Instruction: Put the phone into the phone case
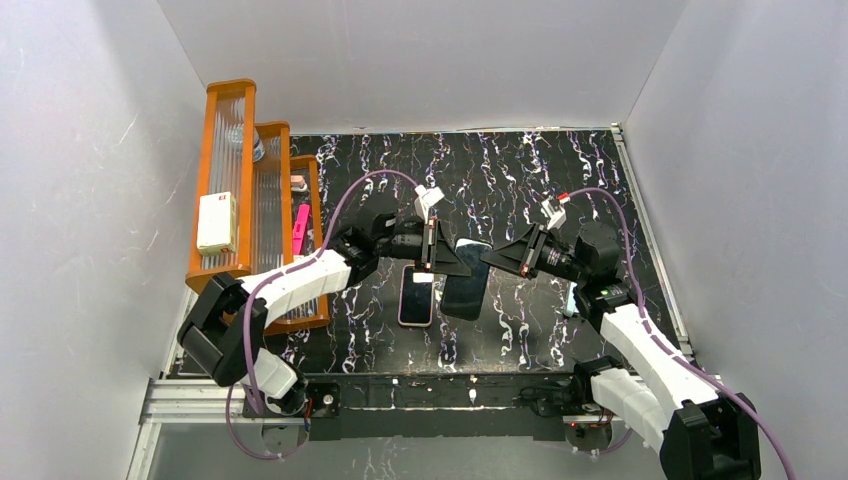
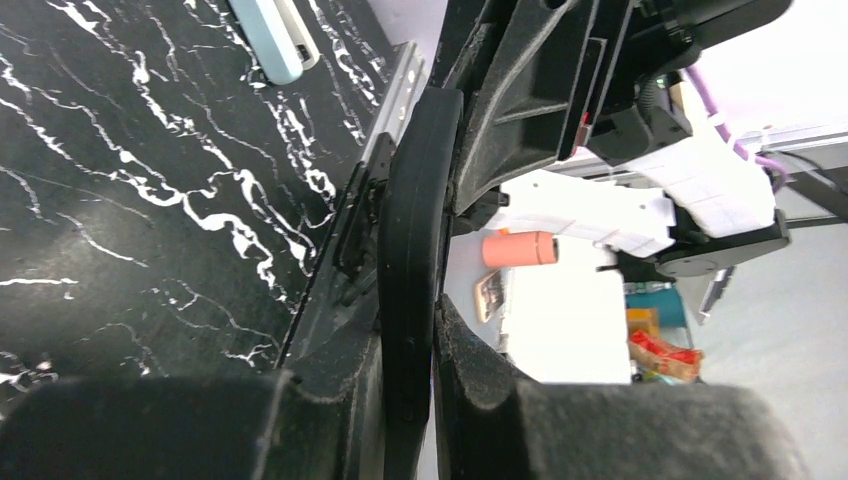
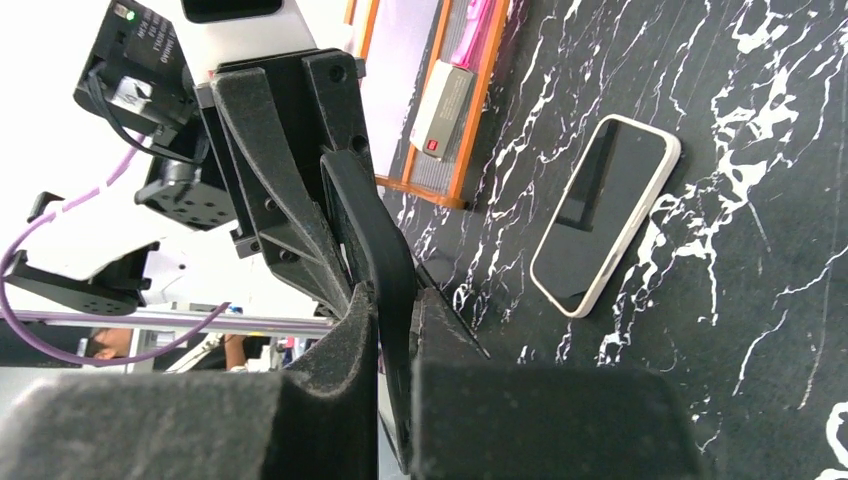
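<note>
The phone has a pinkish rim and is lying flat on the black marbled table, left of centre. The phone's (image 1: 417,298) glossy black screen shows inside that rim. Both also show in the right wrist view: the rim (image 3: 637,225) and the screen (image 3: 605,205). The phone case, an all-black phone-sized piece (image 1: 466,288), hangs above the table just right of them. My left gripper (image 1: 452,262) is shut on its left edge and my right gripper (image 1: 492,258) on its right edge. The piece is edge-on between the left jaws (image 2: 412,250) and bent between the right jaws (image 3: 375,240).
An orange tiered rack (image 1: 250,150) stands at the left and holds a white box (image 1: 216,222) and a pink item (image 1: 300,228). A pale blue object (image 1: 572,298) lies by the right arm. White walls enclose the table.
</note>
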Controlling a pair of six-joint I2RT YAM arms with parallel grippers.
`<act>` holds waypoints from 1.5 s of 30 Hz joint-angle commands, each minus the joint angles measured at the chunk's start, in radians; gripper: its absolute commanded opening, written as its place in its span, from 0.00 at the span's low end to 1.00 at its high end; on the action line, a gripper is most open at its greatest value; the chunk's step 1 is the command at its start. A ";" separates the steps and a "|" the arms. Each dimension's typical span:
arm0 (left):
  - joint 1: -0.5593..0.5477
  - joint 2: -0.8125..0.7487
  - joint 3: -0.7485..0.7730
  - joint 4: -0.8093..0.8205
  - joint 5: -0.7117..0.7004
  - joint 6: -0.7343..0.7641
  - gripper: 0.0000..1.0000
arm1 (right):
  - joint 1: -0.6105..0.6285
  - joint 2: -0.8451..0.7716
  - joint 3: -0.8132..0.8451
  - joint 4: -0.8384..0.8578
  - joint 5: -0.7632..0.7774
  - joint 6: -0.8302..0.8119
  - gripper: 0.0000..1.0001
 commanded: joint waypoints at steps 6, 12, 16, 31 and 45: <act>-0.005 0.081 0.125 -0.471 -0.201 0.265 0.00 | 0.000 -0.047 0.127 -0.069 0.052 -0.176 0.01; -0.004 0.063 0.046 -0.131 -0.098 0.045 0.00 | 0.000 -0.035 0.029 0.047 -0.018 -0.050 0.29; -0.004 0.031 -0.001 0.057 -0.116 -0.092 0.00 | 0.000 -0.027 -0.083 0.168 -0.069 0.025 0.59; -0.005 0.024 0.002 0.200 -0.161 -0.190 0.00 | 0.012 0.080 -0.165 0.413 -0.144 0.150 0.45; 0.003 -0.057 0.045 -0.194 -0.307 0.071 0.56 | 0.010 0.120 -0.156 0.441 -0.061 0.208 0.01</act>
